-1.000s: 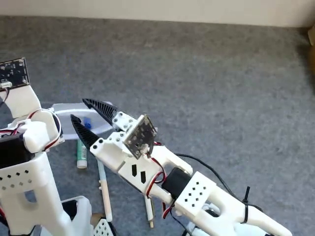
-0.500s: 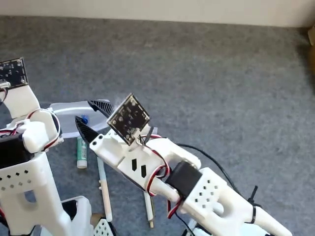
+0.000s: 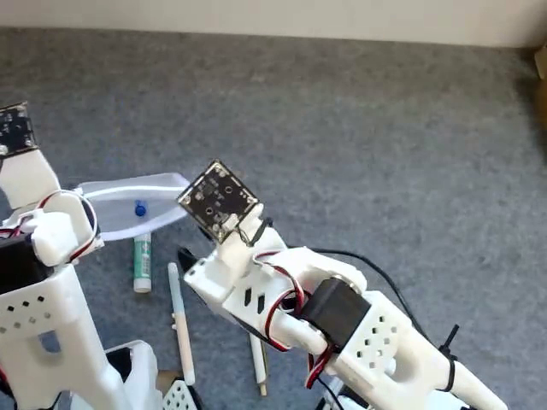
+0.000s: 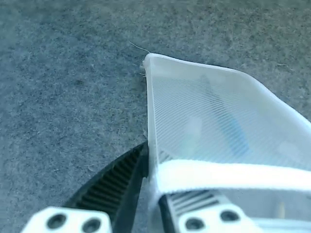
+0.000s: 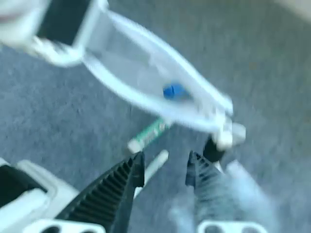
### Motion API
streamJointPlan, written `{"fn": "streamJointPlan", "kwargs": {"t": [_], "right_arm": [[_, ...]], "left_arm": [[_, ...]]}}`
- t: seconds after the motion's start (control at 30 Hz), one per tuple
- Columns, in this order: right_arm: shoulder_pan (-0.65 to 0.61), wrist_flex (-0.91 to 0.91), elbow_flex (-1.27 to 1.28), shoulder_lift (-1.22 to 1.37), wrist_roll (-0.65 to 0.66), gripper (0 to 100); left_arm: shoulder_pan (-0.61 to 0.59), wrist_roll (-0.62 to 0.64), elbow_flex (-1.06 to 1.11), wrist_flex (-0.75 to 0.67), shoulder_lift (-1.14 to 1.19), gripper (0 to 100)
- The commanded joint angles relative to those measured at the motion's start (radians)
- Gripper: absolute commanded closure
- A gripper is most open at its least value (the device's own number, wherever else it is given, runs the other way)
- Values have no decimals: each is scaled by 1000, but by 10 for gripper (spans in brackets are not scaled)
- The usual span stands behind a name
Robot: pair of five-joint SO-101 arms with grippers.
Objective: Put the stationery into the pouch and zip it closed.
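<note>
Right gripper withdrawn from pouch, jaws slightly parted, empty; left gripper clenches pouch rim.

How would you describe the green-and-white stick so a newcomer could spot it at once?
On the grey carpet, the left gripper holds up a translucent white pouch. The green-and-white stick lies beneath it, short, thick and green-banded, unlike the two long thin white pens beside it.
</note>
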Motion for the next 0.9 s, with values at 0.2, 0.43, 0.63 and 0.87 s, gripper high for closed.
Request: {"fn": "streamJointPlan", "kwargs": {"t": [0.2,0.43,0.63,0.87], "right_arm": [[62,240,-41,-35,-175,864],[179,199,143,-35,-203,864],[191,79,305,-33,-407,864],[163,13,372,-30,-413,864]], "left_arm": [[-21,6,-15,-17,2,993],[-21,6,-15,-17,2,993],[-21,6,-15,-17,2,993],[-21,6,-4,-21,2,993]]}}
